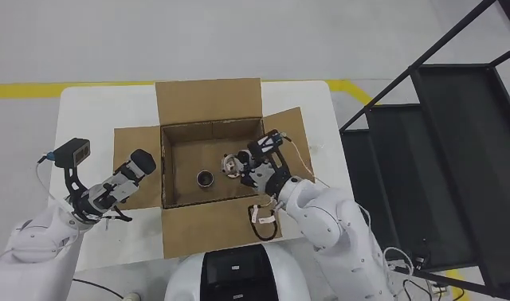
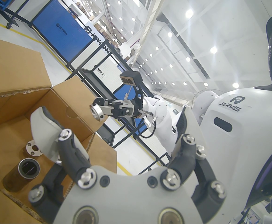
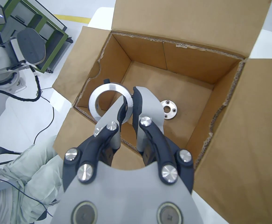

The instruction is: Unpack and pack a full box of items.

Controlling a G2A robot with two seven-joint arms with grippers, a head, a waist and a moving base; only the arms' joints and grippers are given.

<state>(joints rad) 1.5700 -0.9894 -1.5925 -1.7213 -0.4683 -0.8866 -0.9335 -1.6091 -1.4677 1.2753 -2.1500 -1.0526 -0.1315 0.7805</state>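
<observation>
Right gripper is clamped on a metal ring, held above the open cardboard box. Left gripper is spread wide, empty, beside the box. A cylinder and a disc sit on the box floor.

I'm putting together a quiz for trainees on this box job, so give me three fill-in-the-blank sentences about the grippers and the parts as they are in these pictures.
1. The right gripper is shut on a metal ___ held over the open cardboard box.
2. The left gripper, beside the box, is ___ and holds nothing.
3. On the box floor, the dark cylinder and the flanged disc make ___ parts.
Missing words: ring; open; two.
</observation>
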